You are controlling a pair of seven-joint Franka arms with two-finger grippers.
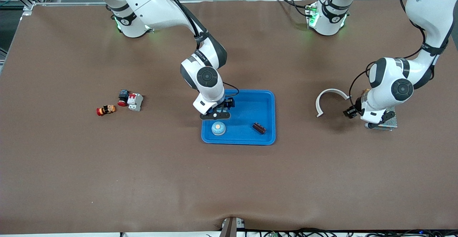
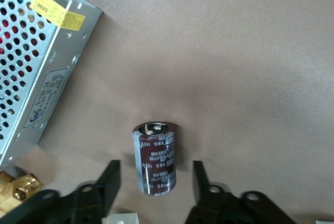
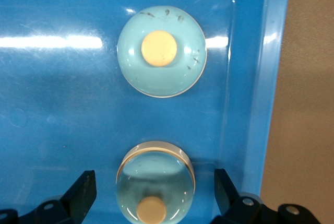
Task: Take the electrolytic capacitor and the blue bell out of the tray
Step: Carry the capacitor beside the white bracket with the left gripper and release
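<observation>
My right pincer (image 3: 151,192) hangs spread over the glossy blue tray (image 1: 269,115), the domed pale-blue bell (image 3: 162,51) just below it. My left pincer (image 2: 156,182) stands apart around a brown cylindrical capacitor (image 2: 155,158) on the counter (image 2: 250,67), beside a perforated metal box (image 2: 31,62).

Metal box (image 2: 36,62) and brass part (image 2: 18,188) crowd capacitor (image 2: 155,158); elsewhere mostly bare table (image 2: 245,67).

Blue tray (image 1: 268,97) mid-table holds bell (image 1: 218,128) and capacitor (image 1: 259,128). Right gripper (image 1: 219,112) over tray above bell. Left gripper (image 1: 357,113) near white arc (image 1: 329,97), toward the left arm's end from tray.
</observation>
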